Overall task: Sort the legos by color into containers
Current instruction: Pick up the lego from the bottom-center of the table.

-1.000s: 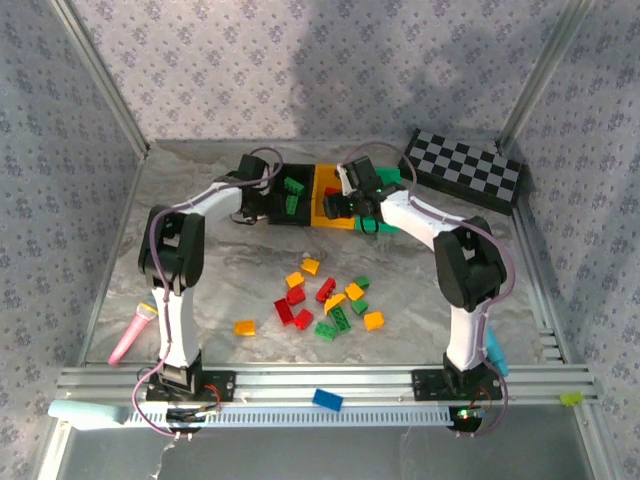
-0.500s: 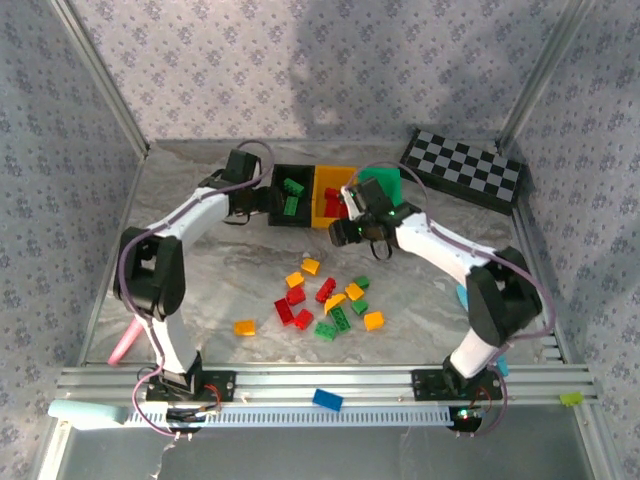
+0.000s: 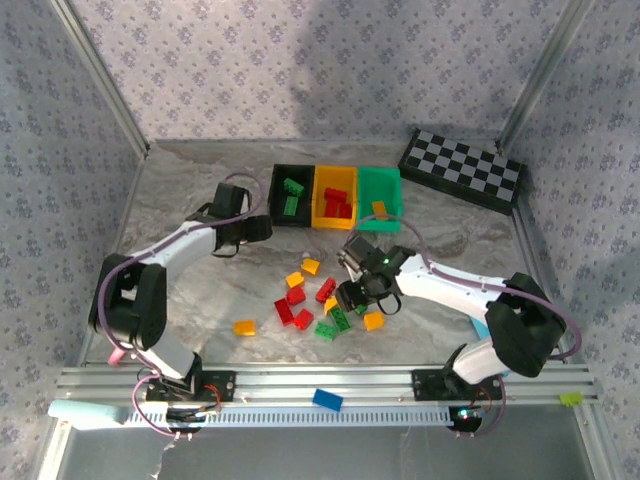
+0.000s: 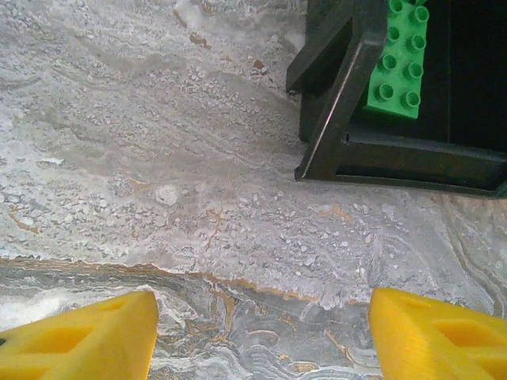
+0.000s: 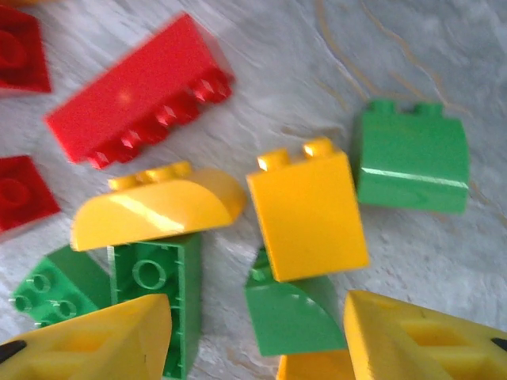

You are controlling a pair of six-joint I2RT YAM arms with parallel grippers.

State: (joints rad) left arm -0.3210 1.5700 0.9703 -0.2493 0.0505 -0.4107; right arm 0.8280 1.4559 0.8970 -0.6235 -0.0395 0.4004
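From above, three bins stand in a row at the far side of the table [image 3: 200,290]: the black bin [image 3: 276,190], the yellow bin [image 3: 334,172] and the green bin [image 3: 378,185]. Each has its long side running from near to far. The loose legos [image 3: 320,300] lie in a heap in the middle, pointing every which way. The left gripper [image 3: 262,228] sits by the black bin, and the right gripper [image 3: 352,296] hangs over the heap. In the left wrist view, the left fingers [image 4: 79,340] are spread wide with nothing between them, and a bright green brick [image 4: 396,59] lies long-ways in the black bin. In the right wrist view, the right fingers [image 5: 87,340] are apart. A sloped green brick [image 5: 293,317] lies between them, not pinched, next to a square yellow brick [image 5: 307,214]. A long red brick [image 5: 139,91] lies slanted.
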